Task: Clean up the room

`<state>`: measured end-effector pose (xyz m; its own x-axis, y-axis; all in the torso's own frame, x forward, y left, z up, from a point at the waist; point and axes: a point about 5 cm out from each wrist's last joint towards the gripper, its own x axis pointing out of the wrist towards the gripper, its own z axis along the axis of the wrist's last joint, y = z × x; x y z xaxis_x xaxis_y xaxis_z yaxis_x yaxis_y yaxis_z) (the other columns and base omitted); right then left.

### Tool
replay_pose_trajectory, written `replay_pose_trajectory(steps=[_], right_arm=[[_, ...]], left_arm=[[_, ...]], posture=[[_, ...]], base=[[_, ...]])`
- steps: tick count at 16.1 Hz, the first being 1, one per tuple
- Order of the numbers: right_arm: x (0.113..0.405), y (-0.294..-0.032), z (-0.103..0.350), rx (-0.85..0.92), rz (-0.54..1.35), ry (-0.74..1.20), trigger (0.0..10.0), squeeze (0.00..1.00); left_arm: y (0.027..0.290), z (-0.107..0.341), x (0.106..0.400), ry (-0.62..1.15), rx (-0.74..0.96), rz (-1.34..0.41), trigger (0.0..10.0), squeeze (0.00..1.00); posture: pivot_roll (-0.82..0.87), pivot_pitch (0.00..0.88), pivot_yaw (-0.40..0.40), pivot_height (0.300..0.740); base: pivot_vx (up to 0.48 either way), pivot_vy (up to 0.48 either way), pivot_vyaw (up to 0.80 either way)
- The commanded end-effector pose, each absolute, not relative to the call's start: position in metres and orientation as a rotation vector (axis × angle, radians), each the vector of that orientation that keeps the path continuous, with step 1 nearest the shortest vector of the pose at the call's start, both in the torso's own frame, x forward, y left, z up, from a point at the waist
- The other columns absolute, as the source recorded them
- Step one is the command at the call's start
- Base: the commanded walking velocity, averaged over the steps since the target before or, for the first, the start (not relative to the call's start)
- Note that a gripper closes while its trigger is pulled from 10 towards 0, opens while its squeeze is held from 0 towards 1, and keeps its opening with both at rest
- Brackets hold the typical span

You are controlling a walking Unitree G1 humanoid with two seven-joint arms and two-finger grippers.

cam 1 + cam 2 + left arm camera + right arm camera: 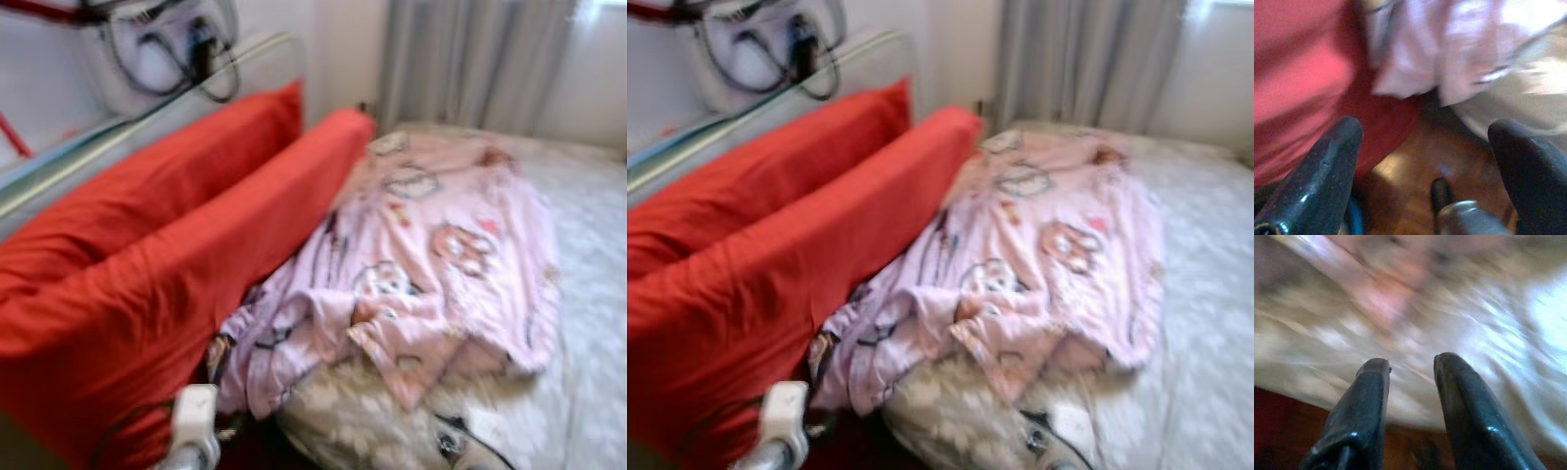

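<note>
A crumpled pink blanket (431, 255) with cartoon prints lies across the bed, its near edge bunched up. Two long red pillows (167, 264) lean side by side along the bed's left side. Beneath the blanket is a pale patterned bedsheet (588, 294). My left gripper (1427, 129) is open with its fingers wide apart and nothing between them. It hangs low by the bed's near corner, over the red pillow (1298, 73) and the blanket's edge (1449, 54). My right gripper (1410, 362) is open by a narrow gap and empty, pointing at the blurred bedsheet (1449, 323).
A metal bed rail (147, 113) runs behind the pillows, with a looped black cable above it. Grey curtains (470, 59) hang at the far wall. Wooden floor (1425, 161) lies below the bed's near corner. The views are blurred.
</note>
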<state>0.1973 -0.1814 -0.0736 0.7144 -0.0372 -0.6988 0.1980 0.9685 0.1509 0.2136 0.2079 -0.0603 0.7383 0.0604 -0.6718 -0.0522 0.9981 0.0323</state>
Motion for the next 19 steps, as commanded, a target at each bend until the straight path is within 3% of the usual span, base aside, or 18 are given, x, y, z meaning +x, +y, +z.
replay_pose_trajectory(steps=[1,4,7,11,15,19], right_arm=[[0.191,-0.19,-0.075,0.224,-0.149,0.762,10.0,0.0],[0.22,-0.18,-0.056,0.112,0.003,0.627,10.0,0.0],[0.248,-0.185,-0.027,0.082,-0.021,0.398,10.0,0.0],[0.25,-0.187,-0.013,0.079,-0.036,0.258,10.0,0.0],[0.246,-0.189,-0.017,0.05,-0.06,0.287,10.0,0.0],[0.253,-0.182,-0.011,0.054,-0.023,0.255,10.0,0.0]], left_arm=[[0.198,-0.052,0.228,0.671,-0.002,0.032,10.0,0.0],[0.188,-0.039,0.245,0.577,-0.016,-0.01,10.0,0.0],[0.184,-0.017,0.265,0.409,-0.048,-0.036,10.0,0.0],[0.187,0.0,0.271,0.263,-0.054,-0.057,10.0,0.0],[0.187,0.01,0.278,0.205,-0.05,-0.07,10.0,0.0],[0.186,0.019,0.286,0.171,-0.059,-0.071,10.0,0.0]], posture=[[0.0,0.0,0.036,0.74],[-0.01,0.0,0.035,0.74],[-0.01,0.0,0.034,0.74],[-0.02,0.0,0.036,0.74],[-0.02,0.0,0.033,0.74],[-0.02,0.0,0.035,0.691]], base=[[0.0,0.0,0.0],[0.0,0.0,0.0],[0.0,0.0,0.0],[0.0,0.0,0.0],[0.0,0.0,0.0],[0.0,0.0,0.0]])
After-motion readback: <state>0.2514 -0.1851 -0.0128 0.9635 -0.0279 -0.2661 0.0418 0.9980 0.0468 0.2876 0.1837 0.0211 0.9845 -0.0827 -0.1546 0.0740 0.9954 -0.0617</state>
